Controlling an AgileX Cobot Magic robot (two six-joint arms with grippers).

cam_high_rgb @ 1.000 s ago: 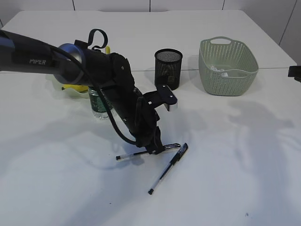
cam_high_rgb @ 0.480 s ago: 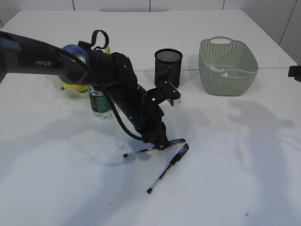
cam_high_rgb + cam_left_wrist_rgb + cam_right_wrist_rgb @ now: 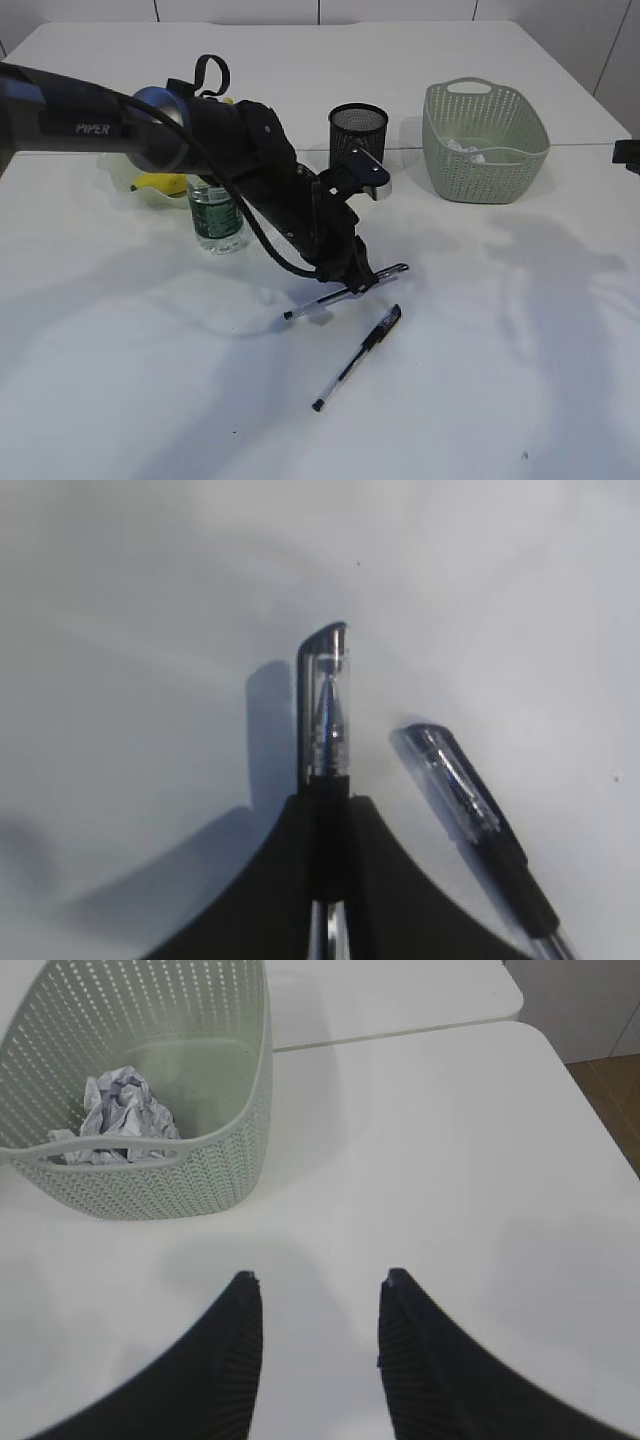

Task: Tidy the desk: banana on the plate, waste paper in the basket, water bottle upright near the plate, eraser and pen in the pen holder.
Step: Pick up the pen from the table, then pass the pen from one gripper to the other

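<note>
The desk [image 3: 520, 330] under me is a broad, smooth white tabletop. On its far right stands the basket [image 3: 485, 145], sage green plastic with a woven-look perforated wall and handle cutouts; in my right wrist view a crumpled ball of waste paper [image 3: 125, 1110] lies inside it. My right gripper [image 3: 318, 1290] hangs above bare desk near that basket, its ribbed black jaws parted with nothing between them. The pale green plate [image 3: 125, 180] sits far left with the yellow banana [image 3: 160, 183] on it, and the clear water bottle [image 3: 217, 220] stands upright just beside it. The black mesh pen holder [image 3: 358, 135] is beyond my left arm. My left gripper [image 3: 357, 283] is clamped on a clear-barrelled pen [image 3: 340, 296], tilted, cap end raised. A second pen [image 3: 358, 356] lies flat just beside it.
</note>
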